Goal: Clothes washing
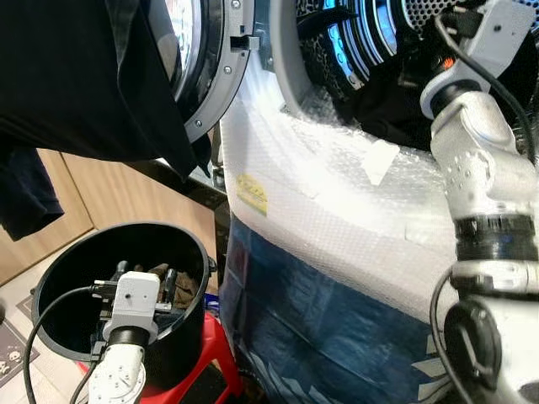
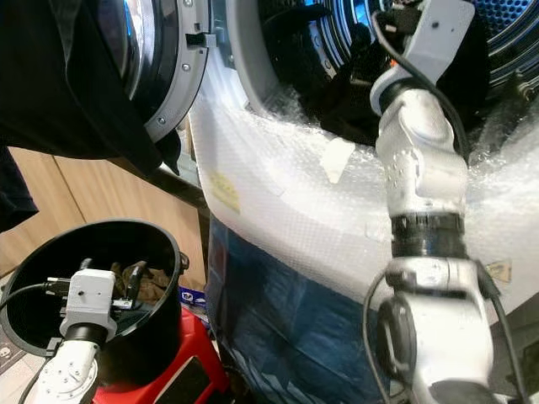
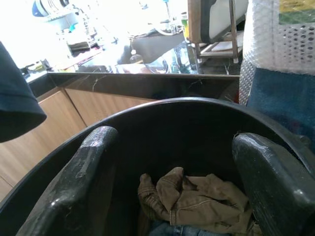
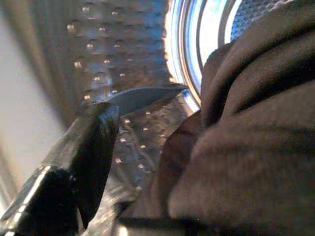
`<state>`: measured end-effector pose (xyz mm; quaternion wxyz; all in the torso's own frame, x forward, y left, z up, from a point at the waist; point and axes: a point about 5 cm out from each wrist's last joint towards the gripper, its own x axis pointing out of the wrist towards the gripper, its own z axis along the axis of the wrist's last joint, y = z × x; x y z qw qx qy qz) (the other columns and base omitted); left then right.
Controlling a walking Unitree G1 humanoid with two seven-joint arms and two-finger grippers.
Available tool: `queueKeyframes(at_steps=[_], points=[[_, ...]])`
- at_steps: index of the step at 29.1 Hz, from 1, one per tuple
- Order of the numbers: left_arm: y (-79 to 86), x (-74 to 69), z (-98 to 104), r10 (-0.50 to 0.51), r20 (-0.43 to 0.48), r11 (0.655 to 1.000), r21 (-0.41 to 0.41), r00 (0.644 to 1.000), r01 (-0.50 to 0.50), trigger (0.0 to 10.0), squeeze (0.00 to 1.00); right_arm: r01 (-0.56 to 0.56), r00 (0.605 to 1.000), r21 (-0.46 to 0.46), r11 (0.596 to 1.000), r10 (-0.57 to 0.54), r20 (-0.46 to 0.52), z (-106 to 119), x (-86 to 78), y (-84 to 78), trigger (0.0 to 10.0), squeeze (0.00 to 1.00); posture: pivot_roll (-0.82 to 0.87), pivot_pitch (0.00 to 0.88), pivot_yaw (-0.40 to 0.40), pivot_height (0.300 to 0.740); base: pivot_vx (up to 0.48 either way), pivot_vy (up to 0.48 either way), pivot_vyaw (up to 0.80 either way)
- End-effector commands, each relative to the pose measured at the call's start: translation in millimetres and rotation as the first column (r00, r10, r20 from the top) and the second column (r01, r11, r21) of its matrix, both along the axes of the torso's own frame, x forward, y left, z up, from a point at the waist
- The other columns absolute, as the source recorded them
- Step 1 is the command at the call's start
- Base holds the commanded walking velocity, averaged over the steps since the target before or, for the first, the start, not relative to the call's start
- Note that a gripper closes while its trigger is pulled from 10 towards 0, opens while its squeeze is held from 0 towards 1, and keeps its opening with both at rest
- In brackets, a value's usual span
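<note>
A crumpled khaki garment (image 3: 192, 199) lies at the bottom of the round black bucket (image 1: 181, 244); a dark garment (image 4: 256, 132) sits bunched inside the open washing machine drum (image 1: 370, 38); another dark garment (image 1: 93, 80) hangs over its open door (image 1: 221, 63).

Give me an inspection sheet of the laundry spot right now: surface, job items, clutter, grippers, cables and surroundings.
Surface: red stool under the black bucket.
Job's things: khaki garment in the bucket; dark clothes in the washer drum; door open.
Clutter: dark garment hanging at upper left.
Grippers: left gripper over the bucket, jaws open; right gripper inside the drum against the dark clothes.
Cables: black cable at the left wrist.
Surroundings: bubble wrap on the washer; wooden cabinets.
</note>
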<state>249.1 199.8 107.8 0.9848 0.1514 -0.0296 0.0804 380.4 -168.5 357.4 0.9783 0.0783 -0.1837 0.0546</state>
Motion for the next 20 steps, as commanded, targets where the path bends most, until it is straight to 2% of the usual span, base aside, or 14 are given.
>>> queueKeyframes(at_steps=[1,8,13,14,15,16,20], points=[[-3.4,-1.5,1.3,-0.010,0.001,1.000,0.008,1.000,0.010,10.0,0.00,-0.047,0.998,-0.028,0.999,0.048,0.045,10.1,-10.2,4.9,10.0,1.00,0.28,0.000,-0.072,0.740,0.000,0.000,0.00],[-3.9,-1.1,0.4,-0.020,-0.003,1.000,0.010,1.000,0.020,10.0,0.00,-0.048,0.998,-0.114,0.992,0.051,0.023,5.1,-22.5,-2.6,10.0,1.00,0.28,0.000,-0.077,0.740,0.000,0.000,0.00],[-3.8,-0.9,0.9,-0.019,0.000,1.000,0.009,1.000,0.019,10.0,0.00,-0.081,0.996,-0.156,0.984,0.084,0.011,0.0,-27.9,-2.0,10.0,1.00,0.28,0.000,-0.079,0.740,0.000,0.000,0.00],[-3.9,-1.0,0.9,-0.018,0.001,1.000,0.007,1.000,0.018,10.0,0.00,-0.124,0.992,-0.192,0.973,0.128,0.007,-3.2,-33.6,0.2,10.0,1.00,0.28,0.000,-0.079,0.740,0.000,0.000,0.00],[-4.3,-1.2,0.9,-0.021,0.000,1.000,0.008,1.000,0.021,10.0,0.00,-0.179,0.983,-0.257,0.950,0.181,-0.017,-10.0,-42.3,3.6,10.0,0.92,0.28,0.000,-0.079,0.740,0.000,0.000,0.00],[-4.4,-1.2,1.0,-0.022,0.000,1.000,0.008,1.000,0.022,10.0,0.00,-0.194,0.981,-0.283,0.939,0.194,-0.028,-13.0,-45.1,4.8,10.0,0.00,0.28,0.000,-0.077,0.740,0.000,0.000,0.00],[-4.8,-0.4,2.3,-0.024,0.004,1.000,0.009,1.000,0.024,10.0,0.00,-0.200,0.980,-0.296,0.934,0.192,-0.058,-19.8,-47.5,2.7,10.0,0.00,0.28,0.000,-0.078,0.740,0.000,0.000,0.00]])
